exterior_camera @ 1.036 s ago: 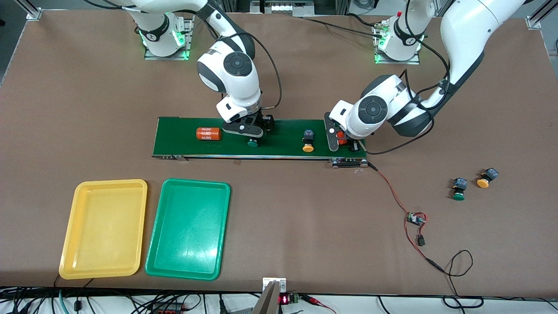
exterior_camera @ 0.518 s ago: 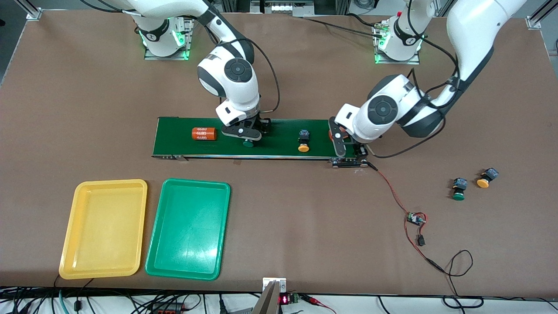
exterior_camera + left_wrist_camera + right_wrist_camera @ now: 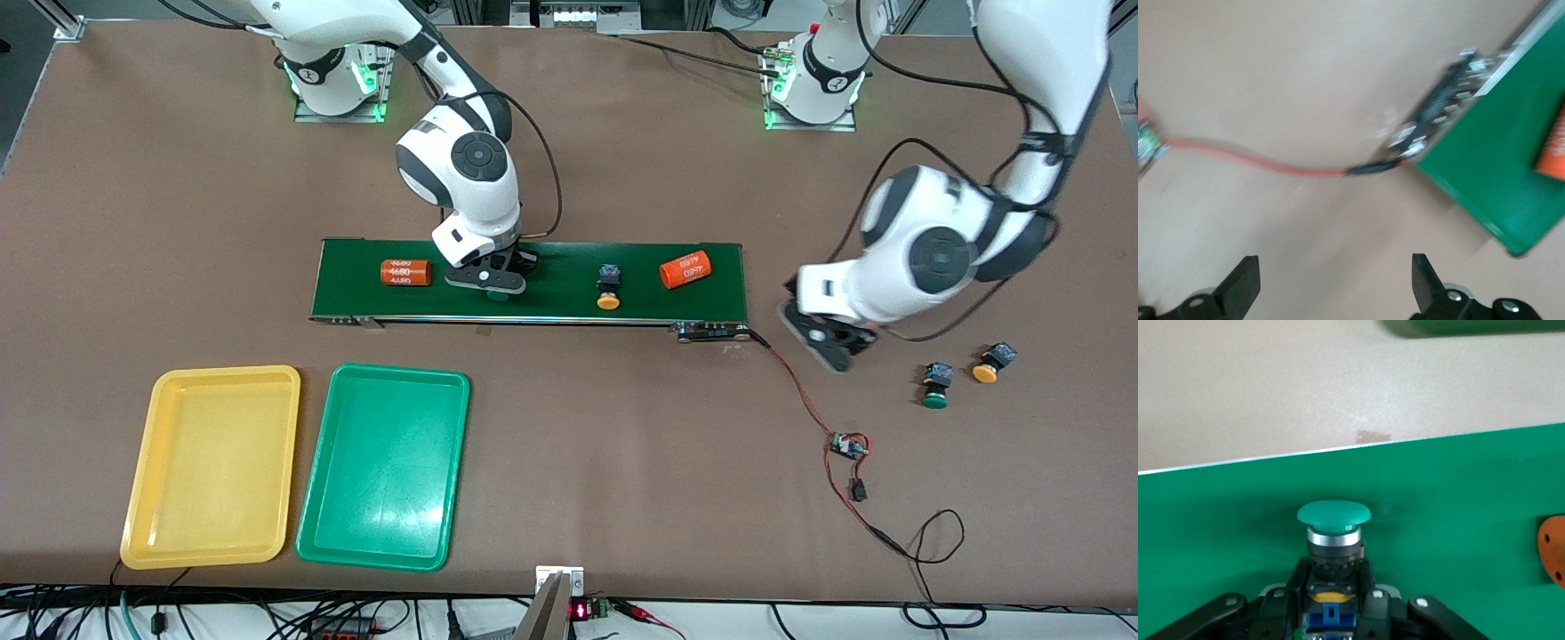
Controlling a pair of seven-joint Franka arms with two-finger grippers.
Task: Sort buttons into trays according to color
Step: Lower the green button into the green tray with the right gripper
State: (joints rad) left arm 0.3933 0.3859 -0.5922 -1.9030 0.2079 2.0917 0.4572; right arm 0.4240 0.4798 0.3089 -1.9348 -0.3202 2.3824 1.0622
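My right gripper (image 3: 490,288) is low on the dark-green belt (image 3: 551,263) and shut on a green button (image 3: 1333,523); the button's cap (image 3: 498,296) peeks out under the gripper. The grip shows in the right wrist view (image 3: 1331,603). A yellow-orange button (image 3: 608,288) lies on the belt. A green button (image 3: 934,386) and a yellow-orange button (image 3: 990,362) lie on the table toward the left arm's end. My left gripper (image 3: 827,345) is open and empty over the table between the belt's end and those two buttons; it also shows in the left wrist view (image 3: 1335,290). The yellow tray (image 3: 213,462) and the green tray (image 3: 384,462) are empty.
Two orange numbered cylinders lie on the belt, one (image 3: 405,273) beside my right gripper, one (image 3: 685,270) near the left arm's end. A red wire (image 3: 1251,160) runs from the belt's end to a small circuit board (image 3: 849,446).
My left gripper let go of an orange cylinder on the belt and swung off the belt's end toward the two table buttons. The things on the belt and my right gripper shifted slightly toward the right arm's end.
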